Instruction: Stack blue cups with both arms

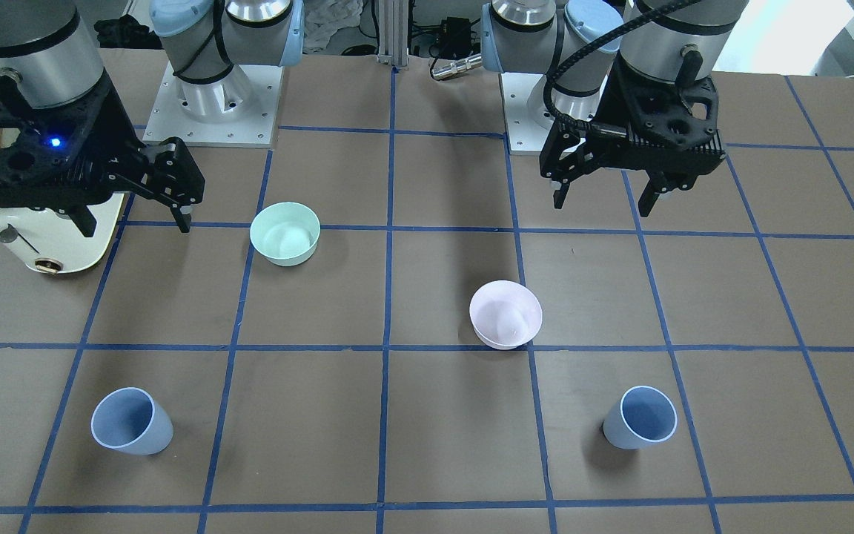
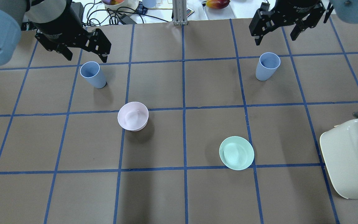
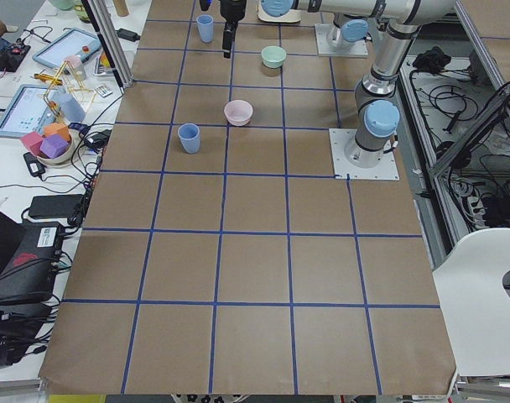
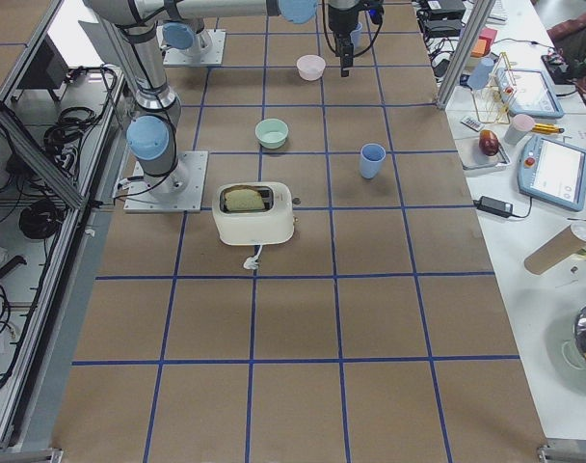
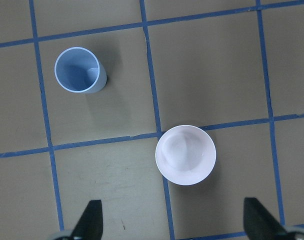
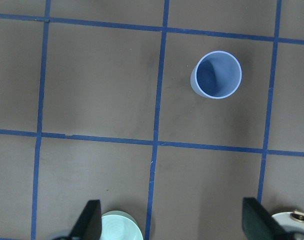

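Two pale blue cups stand upright and far apart on the brown table. The left cup (image 2: 93,74) shows in the left wrist view (image 5: 79,71) beside the pink bowl (image 5: 185,155). The right cup (image 2: 267,66) shows in the right wrist view (image 6: 218,75). My left gripper (image 2: 85,53) is open and empty, high above the table. In its wrist view the left gripper (image 5: 174,222) hangs clear of the cup. My right gripper (image 2: 275,31) is also open and empty, high above the table. The front view shows both cups (image 1: 642,417) (image 1: 130,420) well clear of both grippers.
A pale pink bowl (image 2: 133,116) sits left of the table's middle. A mint-green bowl (image 2: 236,152) sits right of the middle. A cream toaster (image 2: 353,158) stands at the right edge, below the right arm. Cables and clutter lie beyond the far edge.
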Action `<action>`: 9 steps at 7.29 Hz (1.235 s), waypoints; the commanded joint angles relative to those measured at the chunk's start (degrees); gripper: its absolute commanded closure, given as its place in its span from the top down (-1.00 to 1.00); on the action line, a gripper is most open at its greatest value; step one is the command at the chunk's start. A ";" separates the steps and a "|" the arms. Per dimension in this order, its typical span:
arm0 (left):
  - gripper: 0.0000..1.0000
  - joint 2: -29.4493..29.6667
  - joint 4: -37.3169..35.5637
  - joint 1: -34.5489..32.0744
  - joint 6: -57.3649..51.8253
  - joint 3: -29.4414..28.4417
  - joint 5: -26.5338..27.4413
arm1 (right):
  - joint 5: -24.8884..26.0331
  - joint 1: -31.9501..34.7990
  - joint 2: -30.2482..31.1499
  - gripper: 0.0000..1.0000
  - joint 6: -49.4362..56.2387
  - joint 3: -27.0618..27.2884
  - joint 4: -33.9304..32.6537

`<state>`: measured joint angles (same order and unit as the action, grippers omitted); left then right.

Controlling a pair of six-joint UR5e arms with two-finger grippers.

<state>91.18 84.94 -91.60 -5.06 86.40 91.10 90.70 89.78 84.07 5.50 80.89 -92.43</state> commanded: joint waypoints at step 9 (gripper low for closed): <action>1.00 -1.18 0.05 0.02 0.05 1.23 -0.84 | 0.53 -0.05 0.04 1.00 0.39 0.05 1.02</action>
<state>90.30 84.96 -91.60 -5.04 87.38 90.35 91.12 89.74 84.08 5.89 80.82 -91.64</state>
